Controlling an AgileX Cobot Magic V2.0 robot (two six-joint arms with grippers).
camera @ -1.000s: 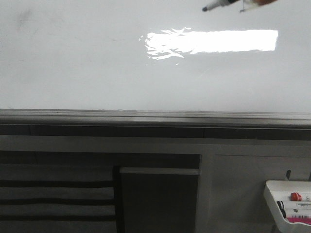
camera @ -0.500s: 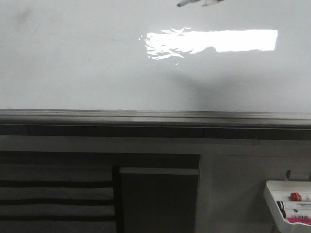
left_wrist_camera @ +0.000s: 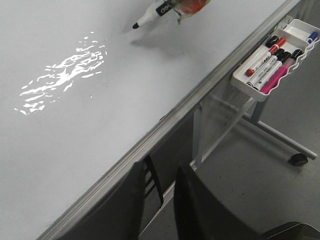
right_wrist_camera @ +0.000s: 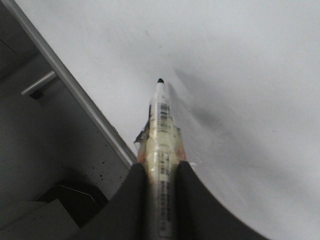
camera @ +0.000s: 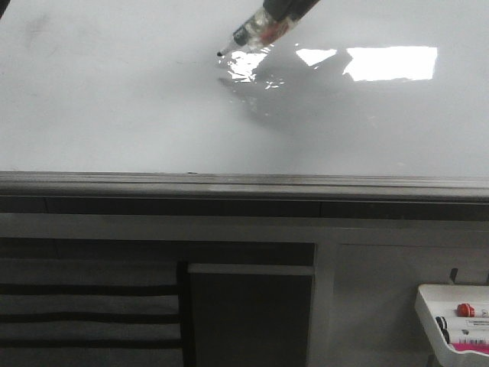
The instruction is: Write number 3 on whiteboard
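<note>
The whiteboard [camera: 114, 107] fills the upper front view, glossy and bare; no number 3 shows on it in any view. My right gripper [camera: 281, 9] comes in from the top edge, shut on a black-tipped marker [camera: 256, 30]. The marker slants down and left, its tip just above or at the board; I cannot tell if it touches. In the right wrist view my gripper [right_wrist_camera: 161, 172] clamps the marker [right_wrist_camera: 161, 125] over the whiteboard [right_wrist_camera: 240, 75]. My left gripper [left_wrist_camera: 161, 167] hangs empty, jaws a narrow gap apart, off the whiteboard's [left_wrist_camera: 65, 135] railed edge. The marker [left_wrist_camera: 150, 14] shows there too.
A grey metal rail [camera: 244, 183] runs along the board's near edge. A small white tray [camera: 428, 300] with several markers hangs below right, also in the left wrist view [left_wrist_camera: 250, 92]. Dark bars sit under the board, and a wheeled stand leg [left_wrist_camera: 298, 159].
The marker has swung left and down from the top edge toward the board. More of it and the right gripper show now, with a shadow under it.
</note>
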